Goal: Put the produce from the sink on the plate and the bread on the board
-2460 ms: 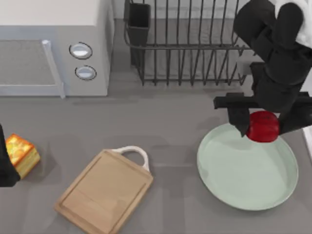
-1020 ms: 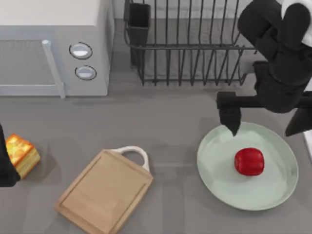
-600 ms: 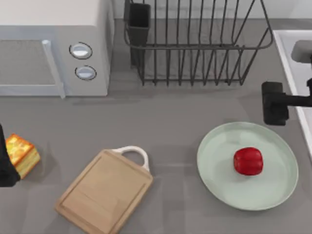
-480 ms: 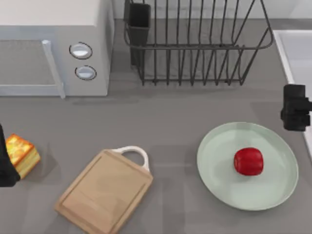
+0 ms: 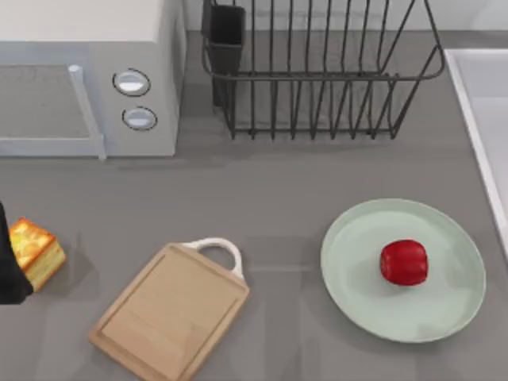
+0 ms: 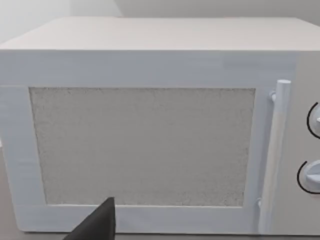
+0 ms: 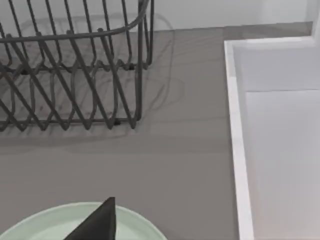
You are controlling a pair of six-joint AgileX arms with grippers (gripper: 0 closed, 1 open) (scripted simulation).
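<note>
Grey countertop runs between a microwave [image 5: 87,75] at ten o'clock and the sink [image 5: 476,119] at three. Red produce [image 5: 404,263] sits on the plate [image 5: 357,278], slightly right of centre (that half looks finished). Bread [image 5: 33,252] waits at nine o'clock, just beside my left gripper [image 5: 6,266], well apart from the board [image 5: 171,313]. Whether either gripper's fingers are parted, I cannot tell.

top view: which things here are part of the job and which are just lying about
Part of the job:
produce, on the plate
bread, on the counter at the left edge
board, bare
sink, at the right edge

Just lying about:
microwave
dish rack
</note>
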